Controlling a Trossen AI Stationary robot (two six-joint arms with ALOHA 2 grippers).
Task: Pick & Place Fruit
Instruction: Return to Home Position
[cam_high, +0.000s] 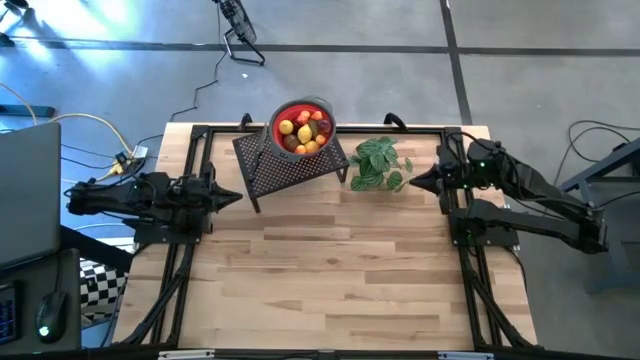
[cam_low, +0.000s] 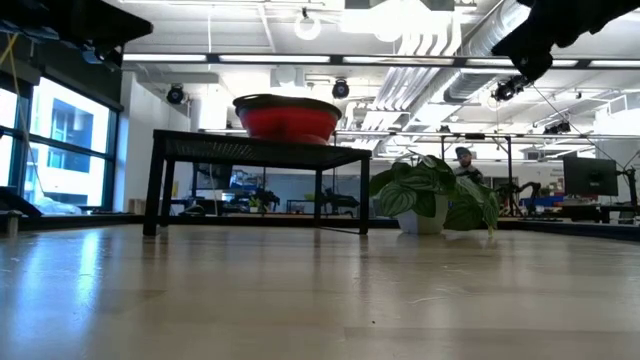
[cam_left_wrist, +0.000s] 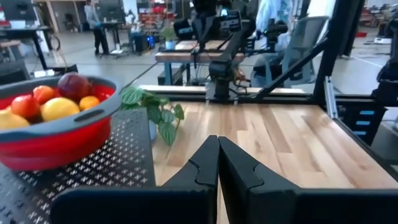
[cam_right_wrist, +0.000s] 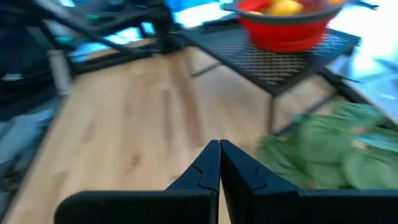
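**Fruit in Basket, Both Arms at the Counter Sides**

1. Fruit. All visible fruit (cam_high: 303, 128) lies piled inside the red basket (cam_high: 273, 125). Yellow, orange and red pieces can be told apart. In the left wrist view a dark red piece sits on top of the pile, with a yellow one just beside it.

2. Basket and shelf. The basket stands on a black perforated shelf (cam_high: 290, 172). The shelf stands on four legs at the far edge of the counter (cam_high: 330, 270), left of centre. A green leafy plant (cam_high: 378, 165) stands on the counter just beside the shelf, on its right.

3. Left arm. The left arm (cam_high: 150, 195) lies low along the left side of the counter and points inward. The left jaws are closed, finger against finger, with nothing between them. They are near the shelf's left leg but apart from it.

4. Right arm. The right arm (cam_high: 520, 195) lies along the right side and points inward. The right jaws are likewise fully closed and empty, with the tip near the plant but not touching it.
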